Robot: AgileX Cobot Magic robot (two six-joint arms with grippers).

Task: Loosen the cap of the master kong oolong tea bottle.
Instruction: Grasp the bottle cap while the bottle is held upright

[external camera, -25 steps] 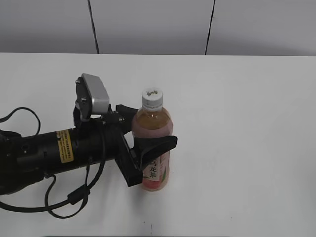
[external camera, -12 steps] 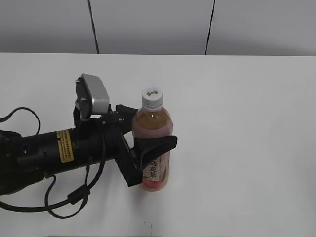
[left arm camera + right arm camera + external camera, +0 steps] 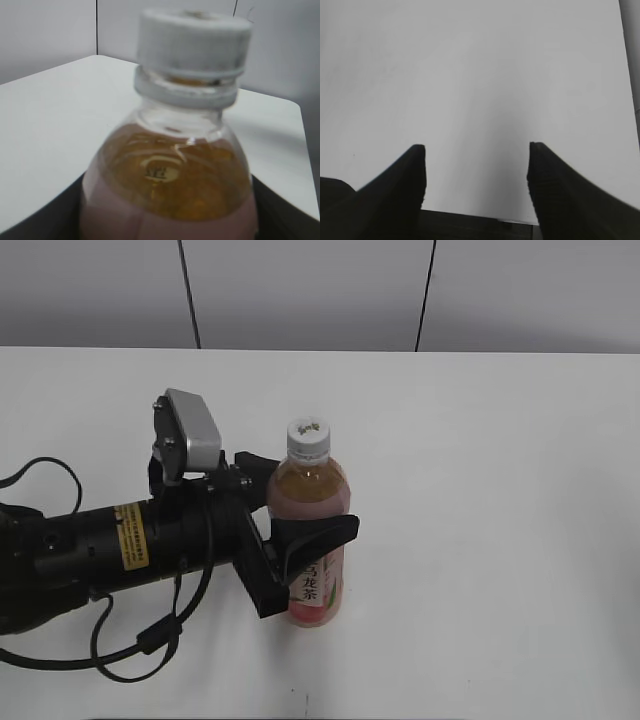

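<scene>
Gripping the master kong oolong tea bottle (image 3: 309, 540) at mid-body, the left gripper (image 3: 300, 515) has one finger in front of the pink label and the other behind the bottle's shoulder, clamped against the plastic.

Count: one bottle, upright; one cap (image 3: 308, 438), white, seated on the neck; two grippers, only the left seen in the exterior view.

The right gripper (image 3: 476, 172) appears solely in its own wrist view: two dark fingers (image 3: 402, 187) spread wide apart, nothing between them, pale desk surface beneath.

Position: the bottle stands on the white desk (image 3: 500, 490) a little left of centre, well apart from every edge. To its right and toward the far edge the desk is bare; the left arm (image 3: 110, 545) and its cable occupy the near-left part.

View differences: the left wrist view shows the cap (image 3: 194, 37) from the side, its lower ring below it, and amber tea filling the shoulder of the bottle (image 3: 170, 185), all blurred; the fingers show only as dark corners. The exterior view alone shows the greenish mark on the cap top and the label's characters.
</scene>
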